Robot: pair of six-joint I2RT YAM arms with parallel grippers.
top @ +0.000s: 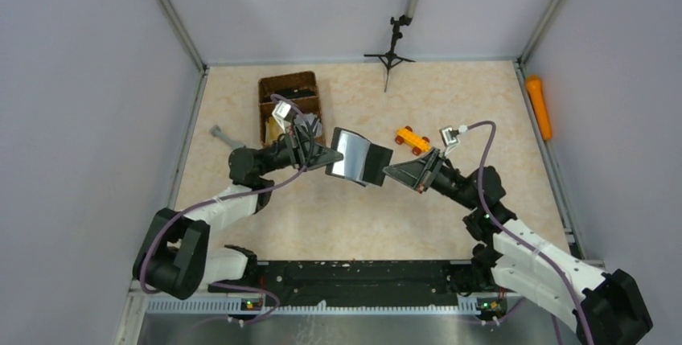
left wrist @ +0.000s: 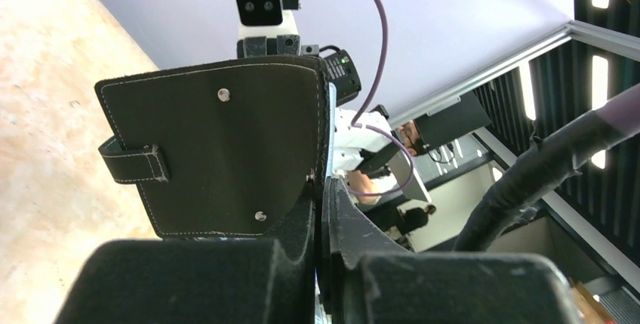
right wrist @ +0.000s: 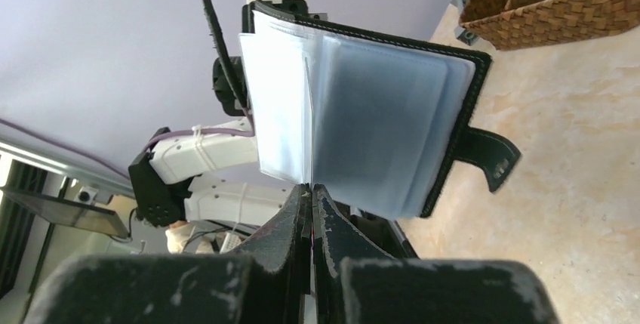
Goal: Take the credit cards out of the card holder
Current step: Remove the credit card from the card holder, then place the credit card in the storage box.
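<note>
Mid-air above the table's centre, the card holder hangs open between both arms, clear of the surface. Left gripper is clamped on the black cover's edge (the anchor side), so the plastic sleeves fan toward the other arm. Right gripper has its jaws pressed together on a black card's edge, probably to pull it from its sleeve. No card is out yet.
</note>
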